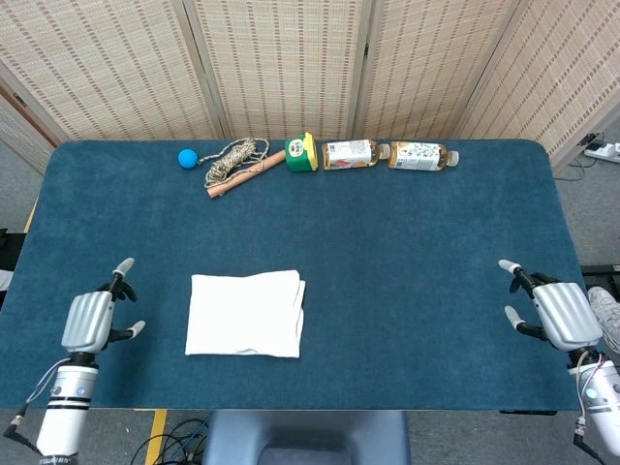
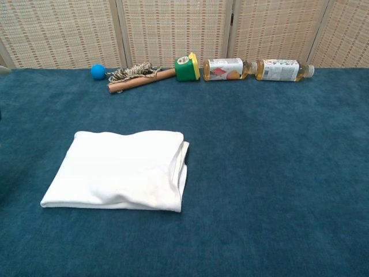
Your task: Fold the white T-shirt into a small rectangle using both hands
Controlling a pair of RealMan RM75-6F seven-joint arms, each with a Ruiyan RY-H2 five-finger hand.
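White T-shirt (image 1: pixel 245 314) lies folded; bottle (image 2: pixel 225 68) labels unreadable.

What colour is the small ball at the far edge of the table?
Blue; the ball shows best in the chest view.

My left hand (image 1: pixel 90 320) hovers near the desk's (image 1: pixel 407 252) left edge, well apart from the white T-shirt (image 1: pixel 245 313), fingers (image 1: pixel 123 265) spread and holding nothing. My right hand (image 1: pixel 552 312) sits by the right edge, fingers apart, empty too. The T-shirt lies folded into a small rectangle, flat on the blue desk. Along the far edge are a blue ball (image 1: pixel 187 158), a coil of rope (image 1: pixel 233 158) on a wooden stick (image 1: pixel 247 174), a green container (image 1: pixel 302 153) and two bottles (image 1: pixel 389 154) lying on their sides.
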